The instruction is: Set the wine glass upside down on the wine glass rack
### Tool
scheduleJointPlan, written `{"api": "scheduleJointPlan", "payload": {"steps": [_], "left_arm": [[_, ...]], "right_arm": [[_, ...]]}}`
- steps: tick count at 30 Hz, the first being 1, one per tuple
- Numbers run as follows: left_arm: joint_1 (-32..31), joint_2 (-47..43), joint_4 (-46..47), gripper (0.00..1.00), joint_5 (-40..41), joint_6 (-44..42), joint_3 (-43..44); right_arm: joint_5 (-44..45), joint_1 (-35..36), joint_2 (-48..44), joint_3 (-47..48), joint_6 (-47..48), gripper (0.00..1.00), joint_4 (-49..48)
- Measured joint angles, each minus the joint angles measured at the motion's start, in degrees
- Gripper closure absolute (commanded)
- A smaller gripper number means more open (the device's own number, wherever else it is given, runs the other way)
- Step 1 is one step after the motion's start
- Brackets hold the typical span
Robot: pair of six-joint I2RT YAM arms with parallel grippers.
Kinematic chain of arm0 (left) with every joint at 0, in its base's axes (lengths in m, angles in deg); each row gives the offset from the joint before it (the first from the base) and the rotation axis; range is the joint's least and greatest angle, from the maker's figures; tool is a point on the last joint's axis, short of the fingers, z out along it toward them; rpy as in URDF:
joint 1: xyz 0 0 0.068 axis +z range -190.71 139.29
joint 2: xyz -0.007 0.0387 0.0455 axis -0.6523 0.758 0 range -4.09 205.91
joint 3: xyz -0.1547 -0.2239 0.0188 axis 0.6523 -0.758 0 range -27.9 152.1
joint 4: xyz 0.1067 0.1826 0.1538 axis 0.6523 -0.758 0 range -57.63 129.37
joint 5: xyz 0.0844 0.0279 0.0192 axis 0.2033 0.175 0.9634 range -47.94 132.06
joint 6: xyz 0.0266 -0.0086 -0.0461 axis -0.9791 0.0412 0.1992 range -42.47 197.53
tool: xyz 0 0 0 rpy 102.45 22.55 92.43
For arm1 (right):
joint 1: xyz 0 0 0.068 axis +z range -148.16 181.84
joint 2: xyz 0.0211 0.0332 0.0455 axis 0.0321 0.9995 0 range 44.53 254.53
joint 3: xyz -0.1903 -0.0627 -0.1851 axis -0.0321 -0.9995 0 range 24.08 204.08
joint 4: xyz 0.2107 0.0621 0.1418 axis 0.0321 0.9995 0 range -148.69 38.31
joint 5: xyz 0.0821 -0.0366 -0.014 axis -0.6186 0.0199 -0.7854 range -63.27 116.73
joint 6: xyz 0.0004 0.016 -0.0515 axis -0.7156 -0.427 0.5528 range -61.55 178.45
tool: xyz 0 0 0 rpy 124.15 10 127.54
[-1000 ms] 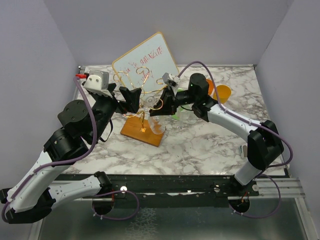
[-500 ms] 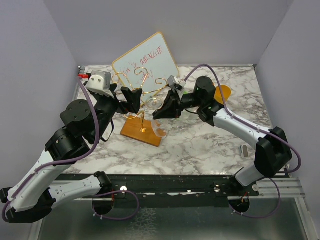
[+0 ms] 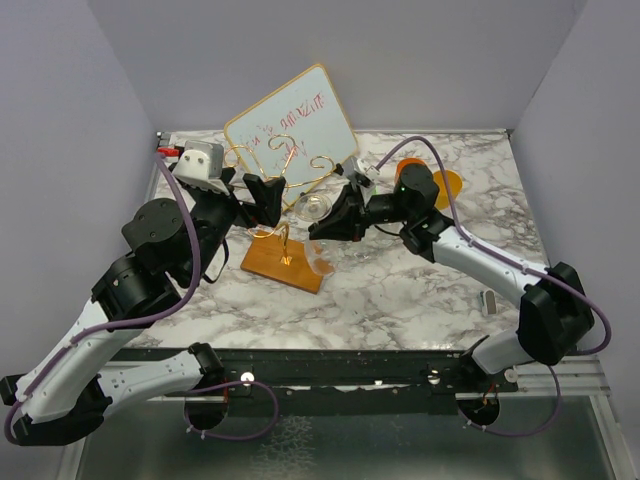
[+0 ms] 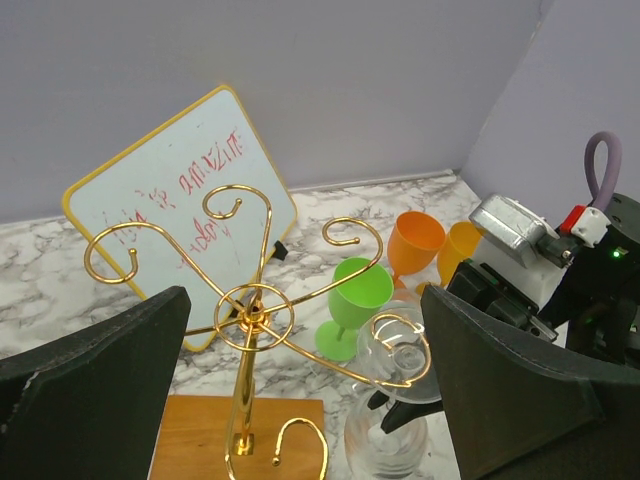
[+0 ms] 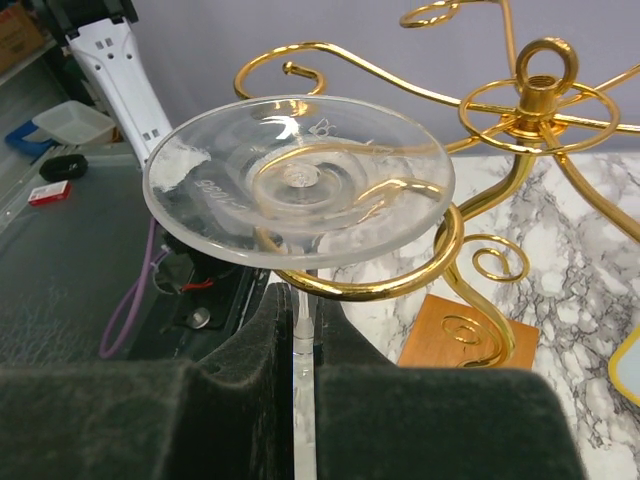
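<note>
**Jaws hold stem as wine glass [image 5: 300, 180] settles on wine glass rack [image 3: 283, 245]**

At the right gripper [image 5: 300, 325], jaws stay clamped on the inverted glass's stem. Its foot sits just above a gold curl, and the stem apparently threads through it. Over the last second the arm has swung outward while the foot shifts only slightly with it, which suggests seating, not carrying. The left gripper [image 3: 262, 195] flanks the post, jaws wide and empty. Behind, a whiteboard [image 3: 290, 125] leans.

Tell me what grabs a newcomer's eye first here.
The gold wine glass rack stands mid-table. A clear wine glass hangs upside down, its foot over one curled arm and its stem pinched in the right gripper. Behind leans a whiteboard with red scribble, and the left gripper gapes open nearby.
</note>
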Motion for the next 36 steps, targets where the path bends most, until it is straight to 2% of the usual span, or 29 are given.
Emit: {"api": "scheduleJointPlan", "payload": {"steps": [15,30,36], "left_arm": [[0.0,-0.11,0.02,0.01,-0.02,0.17,-0.59],[0.0,-1.09,-0.02,0.01,-0.02,0.44,-1.31],[0.0,-1.07,-0.04,0.01,-0.02,0.76,-1.31]], "right_arm": [[13.18,0.28,-1.55,-3.76,-2.75,0.99,-6.03],[14.53,0.31,-5.31,-7.08,-3.13,0.99,-7.69],[18.88,0.31,-5.42,-7.15,-3.15,0.97,-7.48]]}}
